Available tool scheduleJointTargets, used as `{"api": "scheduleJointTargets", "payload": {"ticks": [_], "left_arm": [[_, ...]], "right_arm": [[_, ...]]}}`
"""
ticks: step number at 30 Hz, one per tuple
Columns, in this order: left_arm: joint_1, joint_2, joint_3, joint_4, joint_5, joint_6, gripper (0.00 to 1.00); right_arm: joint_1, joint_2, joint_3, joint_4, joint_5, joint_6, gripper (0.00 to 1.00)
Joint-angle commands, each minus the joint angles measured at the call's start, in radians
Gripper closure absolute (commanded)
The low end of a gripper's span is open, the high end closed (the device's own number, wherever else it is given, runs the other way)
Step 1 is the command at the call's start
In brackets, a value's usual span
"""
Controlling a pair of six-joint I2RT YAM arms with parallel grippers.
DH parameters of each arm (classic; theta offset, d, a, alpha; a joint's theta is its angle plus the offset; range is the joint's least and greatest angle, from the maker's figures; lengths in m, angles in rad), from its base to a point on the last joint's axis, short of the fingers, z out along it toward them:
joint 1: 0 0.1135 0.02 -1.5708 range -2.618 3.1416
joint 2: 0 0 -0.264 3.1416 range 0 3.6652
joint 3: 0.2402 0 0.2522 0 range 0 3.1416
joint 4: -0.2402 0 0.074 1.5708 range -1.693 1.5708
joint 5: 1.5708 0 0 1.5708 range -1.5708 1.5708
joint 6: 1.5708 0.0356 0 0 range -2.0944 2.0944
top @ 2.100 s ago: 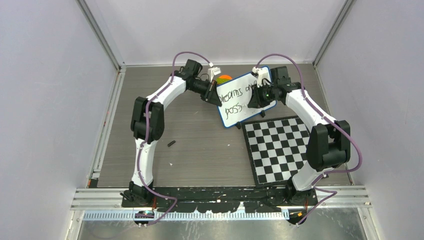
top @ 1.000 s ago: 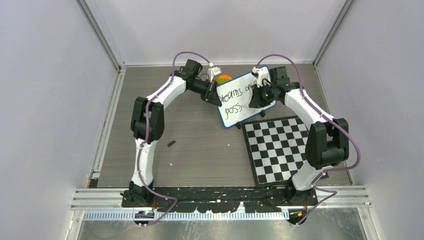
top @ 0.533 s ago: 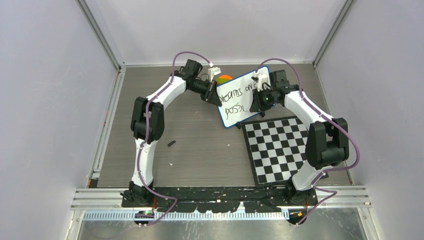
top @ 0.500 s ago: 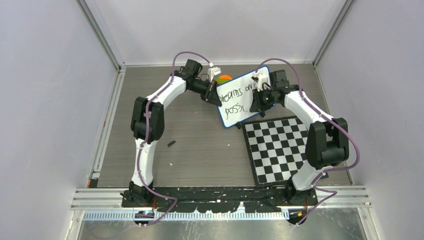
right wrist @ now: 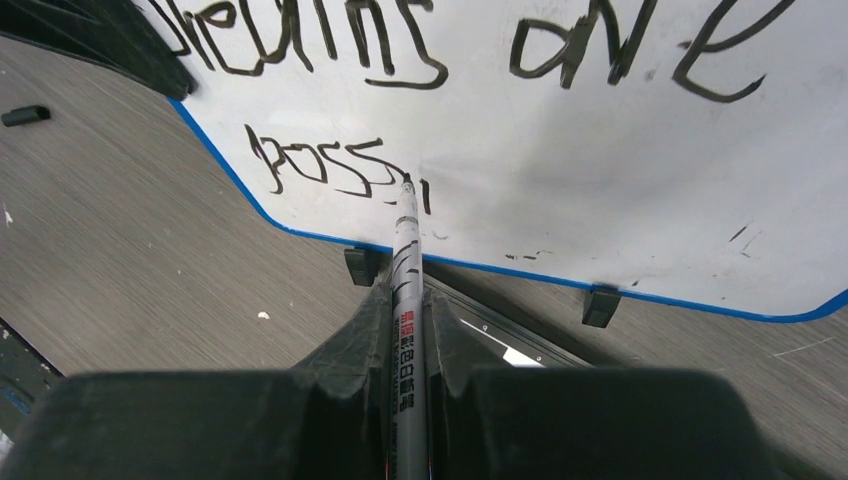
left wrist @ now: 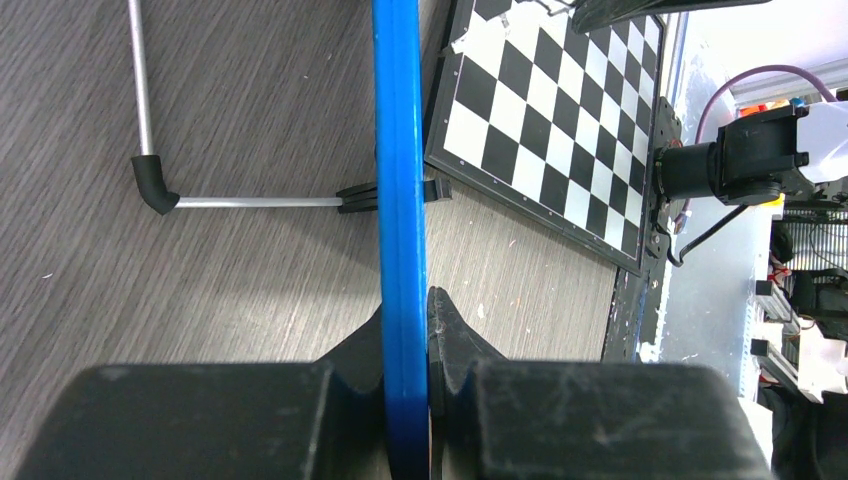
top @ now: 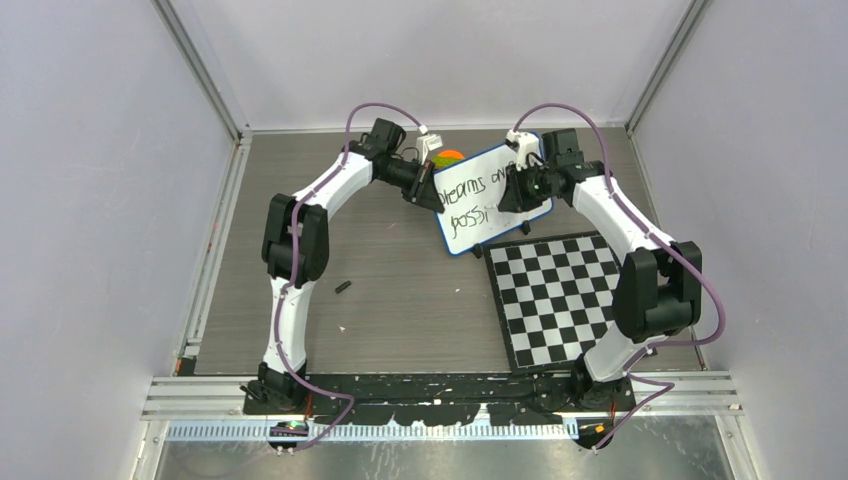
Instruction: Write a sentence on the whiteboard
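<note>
Since two seconds ago, the second line of the sentence (right wrist: 318,165) has gained one short upright stroke after "poss", and the right arm's wrist has shifted slightly over the board, while the left arm is where it was.

Seen from above, the whiteboard (top: 478,236) stands tilted on its small feet at the far middle of the table. Its lower corner is just beside the far edge of a checkered board (top: 560,295). An orange object (top: 450,155) sits partly hidden behind its top edge.

The left gripper (left wrist: 404,320) is pressed together on the board's blue rim, which runs edge-on between the fingers, steadying the left side. The right gripper (right wrist: 405,320) pinches a grey marker (right wrist: 408,290) lengthwise, so the barrel points straight ahead out of the fingers at the board's face.

The marker tip sits at the white surface just after the last "s", close beside the new stroke. It appears to touch, though that cannot be told for sure.

The first line reads roughly "Dreams are", and the second line so far "possi". The word looks unfinished.

Bare white board lies to the right of the tip along the second line, so the next letters would likely go that way. The right arm is the nearer one for writing.

A small black piece (top: 343,287) lies on the table near the left arm's elbow.
</note>
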State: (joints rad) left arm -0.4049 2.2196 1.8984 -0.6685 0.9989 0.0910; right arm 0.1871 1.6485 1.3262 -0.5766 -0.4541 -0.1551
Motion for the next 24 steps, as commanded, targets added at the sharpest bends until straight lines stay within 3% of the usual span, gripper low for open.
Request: {"api": "scheduleJointTargets", "payload": {"ticks": [1,12,24], "left_arm": [[-0.018,0.012,0.022,-0.04,-0.011,0.026,1.0],[-0.018,0.017,0.027,-0.047,-0.019,0.035,1.0],[-0.018,0.02,0.027,-0.048,-0.014,0.029,1.0]], "right_arm": [[-0.002,-0.03,0.054,0.014,-0.02,0.005,1.0],[0.0,0.042,0.061,0.035,0.013,-0.008,1.0],[-0.009,-0.027,0.058,0.007,-0.003,-0.013,1.0]]}}
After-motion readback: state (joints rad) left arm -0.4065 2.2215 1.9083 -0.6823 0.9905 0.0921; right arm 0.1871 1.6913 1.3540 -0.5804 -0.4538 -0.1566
